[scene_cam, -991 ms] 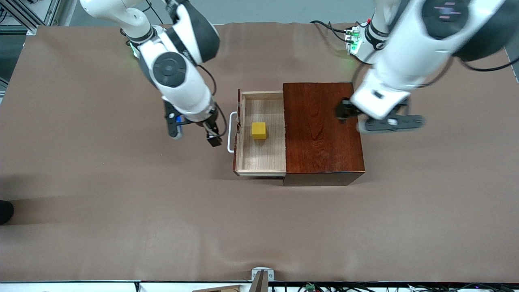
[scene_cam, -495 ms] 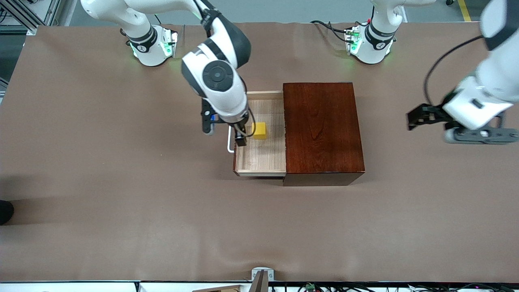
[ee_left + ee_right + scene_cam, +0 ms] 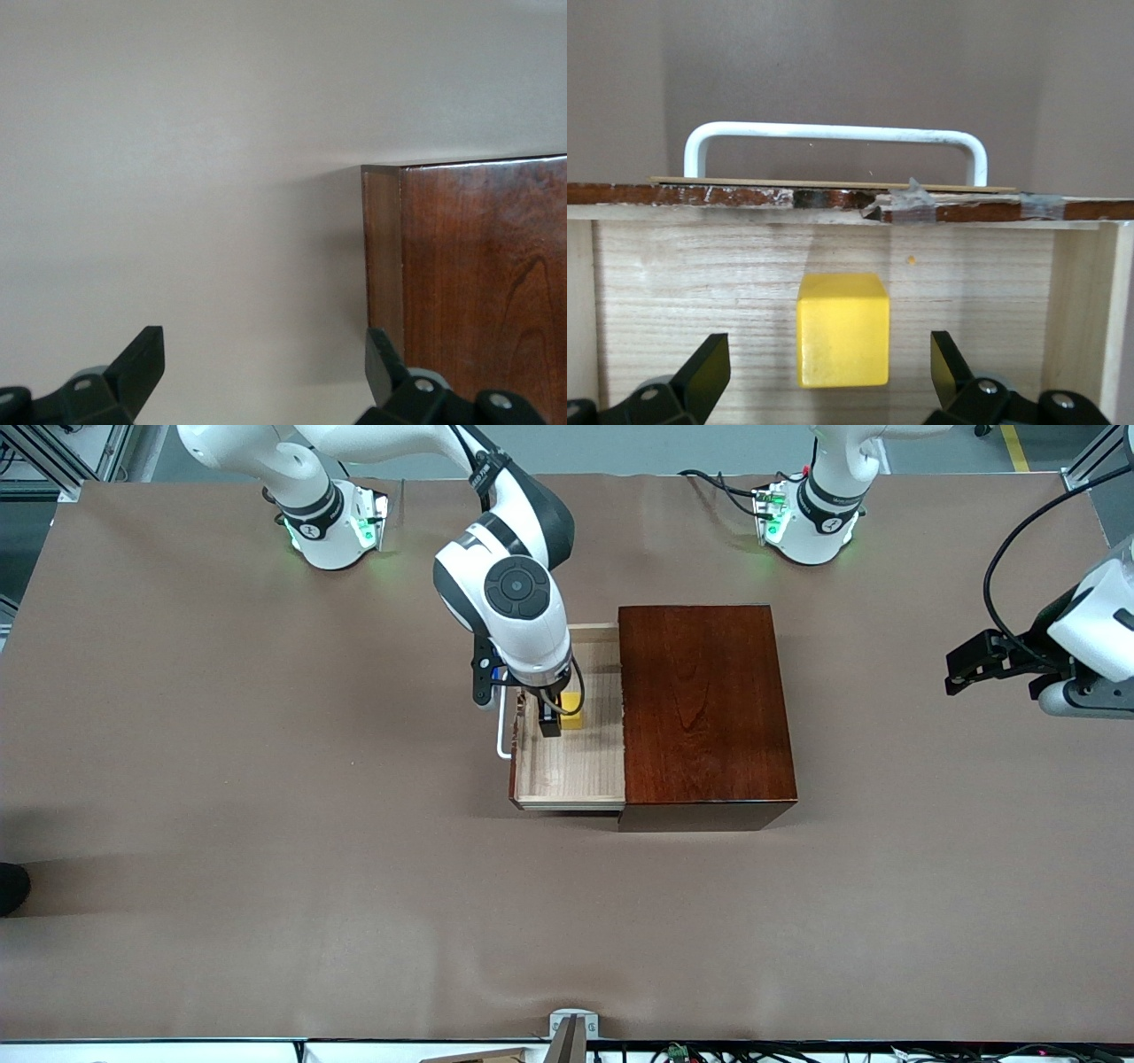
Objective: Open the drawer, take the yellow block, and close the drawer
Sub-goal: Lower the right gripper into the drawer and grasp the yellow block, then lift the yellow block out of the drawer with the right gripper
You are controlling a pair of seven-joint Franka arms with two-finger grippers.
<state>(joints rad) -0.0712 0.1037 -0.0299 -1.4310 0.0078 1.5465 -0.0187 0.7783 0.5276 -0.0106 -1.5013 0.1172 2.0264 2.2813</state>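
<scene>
The drawer (image 3: 567, 772) stands pulled out of the dark reddish-brown box (image 3: 704, 708), white handle (image 3: 502, 731) toward the right arm's end of the table. The yellow block (image 3: 574, 718) lies on the drawer's pale floor, partly hidden by my right gripper (image 3: 555, 714). In the right wrist view the right gripper (image 3: 831, 365) is open, one finger on each side of the block (image 3: 842, 329), apart from it, with the handle (image 3: 833, 135) ahead. My left gripper (image 3: 962, 669) is open and empty over the bare table at the left arm's end; it (image 3: 266, 365) sees the box's corner (image 3: 478, 283).
A brown cloth covers the table (image 3: 266, 868). The drawer's side walls (image 3: 1076, 310) stand close outside the right gripper's fingers. The two arm bases stand along the table's farthest edge.
My right gripper moved from beside the handle to over the open drawer, around the block. My left arm swung off the box top toward the left arm's end of the table.
</scene>
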